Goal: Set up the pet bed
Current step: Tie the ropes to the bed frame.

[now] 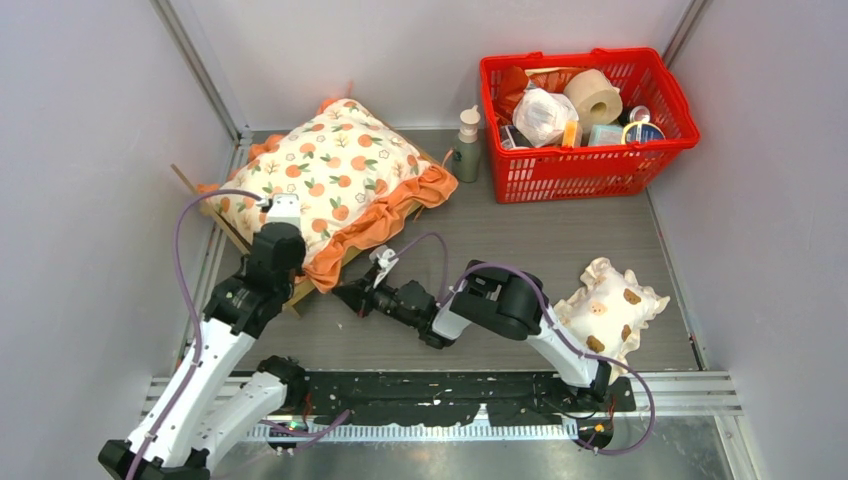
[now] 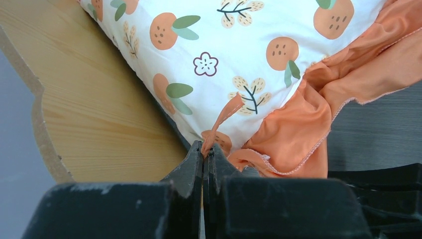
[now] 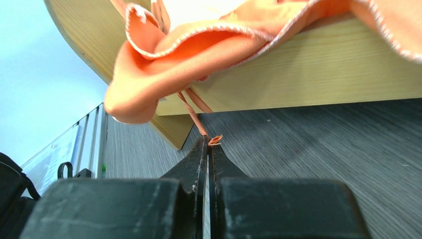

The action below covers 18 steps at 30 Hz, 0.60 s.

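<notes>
The pet bed [image 2: 99,99] is a light-wood frame at the left of the table, mostly hidden under a cream orange-print cushion [image 1: 330,175] with orange ruffles. Its wavy wooden end shows in the left wrist view, and a side board [image 3: 308,64] in the right wrist view. My left gripper [image 2: 205,148] is at the cushion's near left corner, shut on a thin orange tie ribbon [image 2: 224,117] of the cushion. My right gripper [image 3: 208,143] lies low on the table by the bed's near corner, shut on another orange tie string [image 3: 191,115] hanging from under the ruffle [image 3: 164,74].
A small cream frilled pillow [image 1: 608,305] with brown spots lies at the near right. A red basket [image 1: 590,170] full of household items stands at the back right, with a pale pump bottle [image 1: 467,145] just left of it. White walls enclose the table.
</notes>
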Each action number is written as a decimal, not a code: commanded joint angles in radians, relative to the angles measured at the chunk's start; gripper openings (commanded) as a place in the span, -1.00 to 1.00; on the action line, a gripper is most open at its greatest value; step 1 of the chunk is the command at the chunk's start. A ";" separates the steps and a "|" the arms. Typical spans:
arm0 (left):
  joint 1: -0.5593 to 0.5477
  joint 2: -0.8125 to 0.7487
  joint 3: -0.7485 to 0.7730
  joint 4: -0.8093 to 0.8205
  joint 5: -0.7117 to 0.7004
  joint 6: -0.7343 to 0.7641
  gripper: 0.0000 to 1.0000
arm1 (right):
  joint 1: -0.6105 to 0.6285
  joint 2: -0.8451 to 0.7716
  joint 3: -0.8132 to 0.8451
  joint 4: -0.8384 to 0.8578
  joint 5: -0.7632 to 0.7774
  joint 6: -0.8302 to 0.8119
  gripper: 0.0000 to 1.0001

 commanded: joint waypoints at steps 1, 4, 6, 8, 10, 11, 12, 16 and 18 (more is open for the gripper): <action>0.007 -0.081 0.039 0.059 -0.042 0.011 -1.00 | -0.007 -0.085 -0.075 -0.044 0.065 -0.081 -0.89; 0.007 -0.114 0.036 0.064 0.112 0.010 -1.00 | -0.007 -0.139 -0.082 -0.044 0.023 -0.117 -0.90; 0.007 -0.126 0.030 0.059 0.177 -0.010 -1.00 | -0.007 -0.158 -0.069 -0.056 -0.021 -0.141 -0.90; 0.007 -0.130 0.023 0.040 0.223 -0.015 -1.00 | -0.007 -0.171 -0.048 -0.059 -0.078 -0.153 -0.89; 0.007 -0.121 0.021 0.010 0.229 -0.031 -1.00 | -0.007 -0.180 -0.045 -0.052 -0.097 -0.158 -0.90; 0.007 -0.117 0.018 -0.006 0.232 -0.038 -1.00 | -0.008 -0.182 -0.047 -0.042 -0.112 -0.159 -0.90; 0.007 -0.113 0.015 -0.020 0.239 -0.038 -1.00 | -0.007 -0.186 -0.049 -0.022 -0.123 -0.161 -0.90; 0.007 -0.109 -0.002 -0.064 0.295 0.014 -1.00 | -0.008 -0.200 -0.039 0.005 -0.181 -0.162 -0.89; 0.007 -0.109 0.007 -0.096 0.307 0.047 -1.00 | -0.007 -0.211 -0.031 0.004 -0.193 -0.163 -0.90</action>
